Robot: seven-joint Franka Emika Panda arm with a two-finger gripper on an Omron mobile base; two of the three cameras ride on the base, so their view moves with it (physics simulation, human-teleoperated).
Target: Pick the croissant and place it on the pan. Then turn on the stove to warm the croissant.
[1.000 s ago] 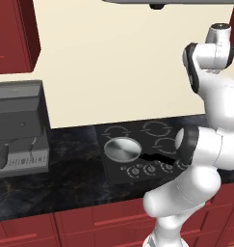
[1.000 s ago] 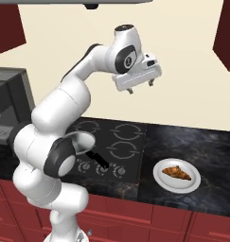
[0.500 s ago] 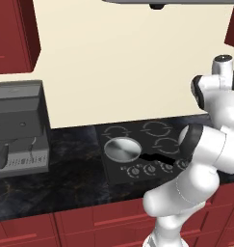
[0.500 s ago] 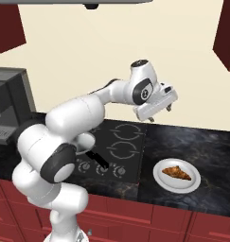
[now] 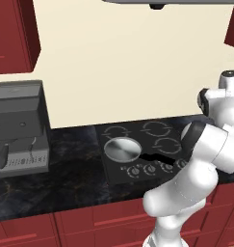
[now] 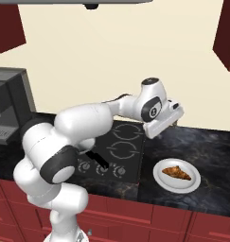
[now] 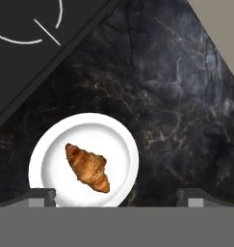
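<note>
Dark marble worktop [image 6: 206, 142] carries black stove [image 5: 137, 144] and white plate [image 6: 160, 176]. Silver pan [image 5: 122, 148] sits on stove's front-left burner, black handle toward knobs. Croissant [image 7: 87, 167] lies on plate, right of stove. Gripper [image 6: 174, 122] hangs above worktop between stove and plate; jaws wide open, empty.

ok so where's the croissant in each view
Left base view: not in it.
Right base view: croissant lower right, on the white plate, right of the stove.
Hand view: croissant lower left, on the plate.
Shared landmark: the plate.
</note>
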